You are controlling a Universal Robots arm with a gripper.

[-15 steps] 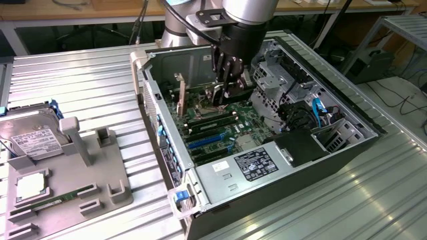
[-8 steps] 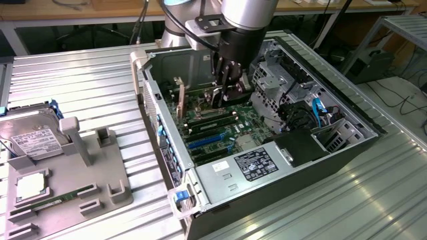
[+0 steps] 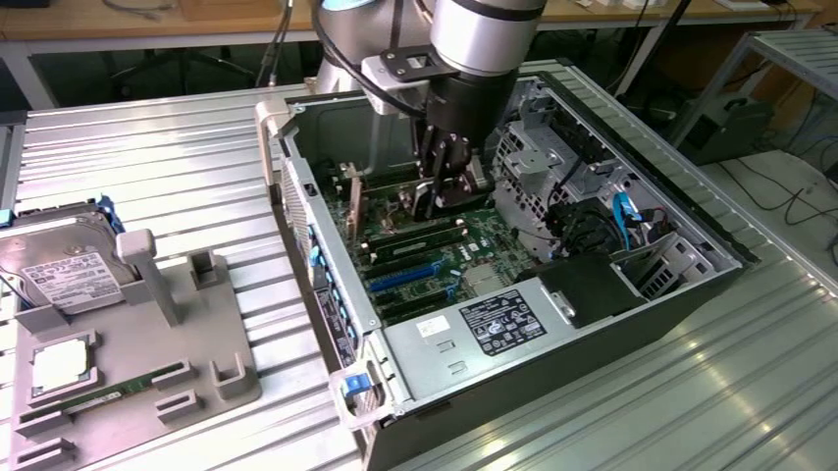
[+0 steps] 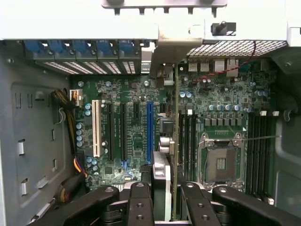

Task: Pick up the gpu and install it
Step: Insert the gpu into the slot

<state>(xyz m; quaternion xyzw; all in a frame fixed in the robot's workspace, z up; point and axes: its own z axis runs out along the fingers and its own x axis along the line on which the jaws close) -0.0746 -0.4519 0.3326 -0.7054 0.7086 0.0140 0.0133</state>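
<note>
The gripper (image 3: 439,191) (image 4: 169,202) has its jaws clenched on the gpu (image 4: 176,141). The card stands on edge inside the open computer case (image 3: 590,324), over the motherboard (image 4: 131,122), between the blue slot (image 4: 149,132) and the CPU socket (image 4: 221,162). Its metal bracket is at the rear wall. The drive cage (image 3: 537,167) and blue cables (image 3: 622,221) crowd close beside the arm. Out on the desk (image 3: 171,167), a hard drive (image 3: 66,270) and a memory stick (image 3: 98,397) sit in a grey holder (image 3: 183,343).
</note>
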